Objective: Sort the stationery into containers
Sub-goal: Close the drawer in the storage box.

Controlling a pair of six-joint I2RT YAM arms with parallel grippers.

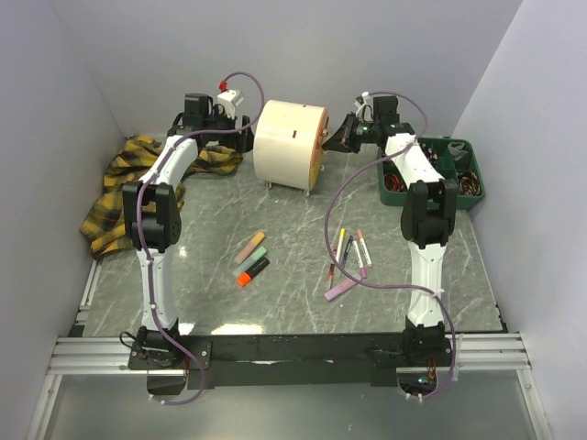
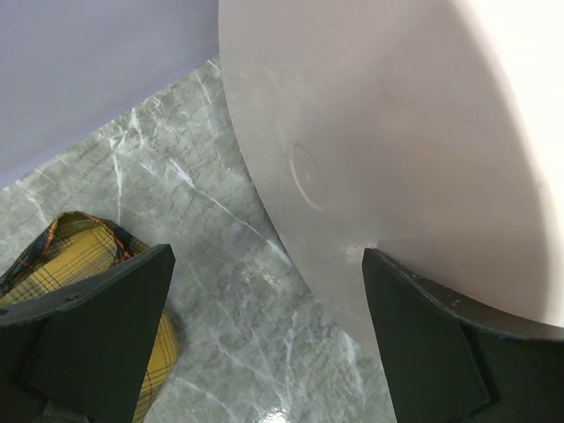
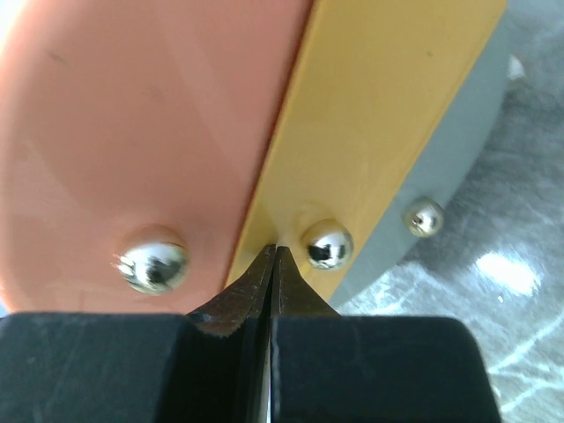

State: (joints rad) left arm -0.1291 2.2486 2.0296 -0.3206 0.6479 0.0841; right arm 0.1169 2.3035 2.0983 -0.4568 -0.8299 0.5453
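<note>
The cream cylindrical cabinet (image 1: 289,142) lies on its side at the back. My left gripper (image 1: 240,137) is open and empty at its left end; in the left wrist view the cabinet's cream end face (image 2: 397,132) sits beside my right finger (image 2: 432,344). My right gripper (image 1: 332,142) is shut, its tip (image 3: 276,251) against the yellow drawer front (image 3: 379,106) beside a shiny knob (image 3: 328,244). Orange, green and black-red highlighters (image 1: 252,258) lie mid-table. Thin pens (image 1: 348,252) and a pink highlighter (image 1: 340,290) lie to the right. The dark green tray (image 1: 478,174) stands at the back right.
A yellow-black plaid cloth (image 1: 124,183) is bunched at the back left and shows under my left finger (image 2: 79,256). Coiled bands fill parts of the tray. A salmon panel (image 3: 132,106) with its own knob (image 3: 152,263) adjoins the yellow drawer front. Walls enclose three sides.
</note>
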